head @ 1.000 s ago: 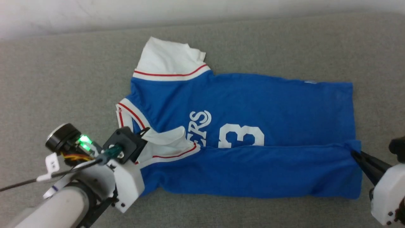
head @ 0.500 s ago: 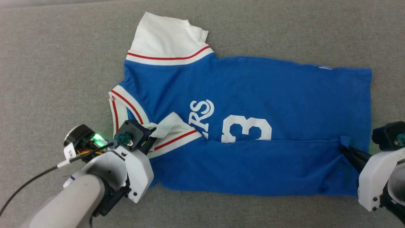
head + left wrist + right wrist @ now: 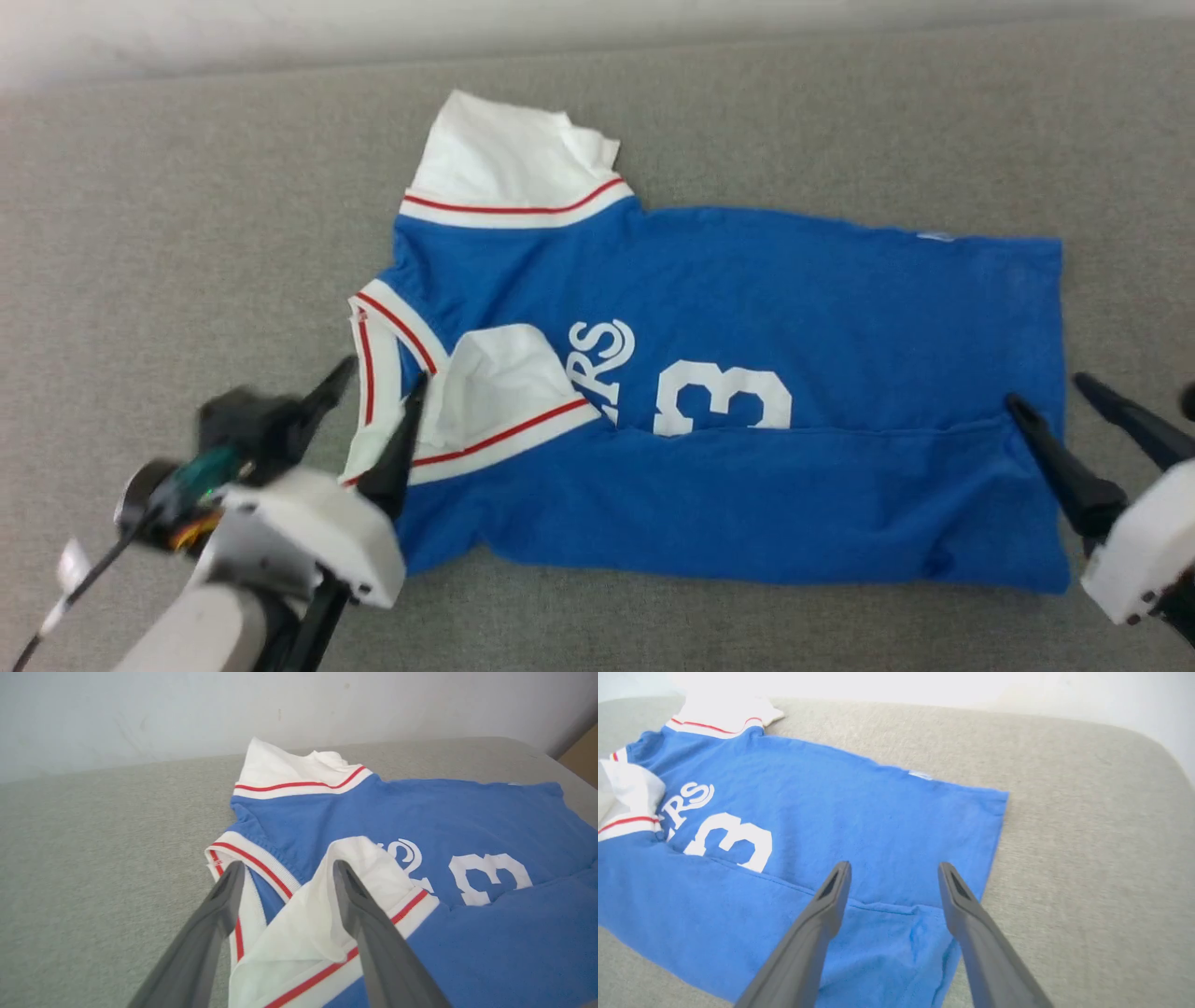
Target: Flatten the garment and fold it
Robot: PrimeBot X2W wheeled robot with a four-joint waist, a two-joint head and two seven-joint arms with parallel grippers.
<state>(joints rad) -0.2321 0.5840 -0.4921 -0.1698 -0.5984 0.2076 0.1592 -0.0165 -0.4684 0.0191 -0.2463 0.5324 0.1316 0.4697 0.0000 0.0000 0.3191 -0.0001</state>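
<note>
Both grippers have been opened since half a second ago. Back then the near sleeve point(image 3: 495, 383) was pinched by the left gripper point(image 3: 383, 373), and the shirt point(image 3: 747, 308) was pinched near its hem point(image 3: 1053, 317) by the right gripper point(image 3: 1047, 390). Now the cloth has been let go at both ends. The near sleeve has been dropped and lies on the blue front, beside the letters. The whole head view has also been shifted a little, but that is the camera and not the shirt.

The shirt is spread on the grey pad point(image 3: 187, 233), with its collar end to the left and its hem to the right. Its near long side has been turned over onto the front, and the fold line point(image 3: 812, 431) runs just under the big number point(image 3: 724, 397). The left gripper's fingers are held wide apart by the collar, with nothing between them. The right gripper's fingers are spread too, one over the hem and one past it.

The first side fold looks done. The far sleeve point(image 3: 504, 159) is not yet folded and sticks out past the far edge. It is judged that the far side should be folded in next. For that, the far sleeve and the far hem corner would need to be reached, pinched, and brought toward the middle together, so that the cloth is kept flat.
</note>
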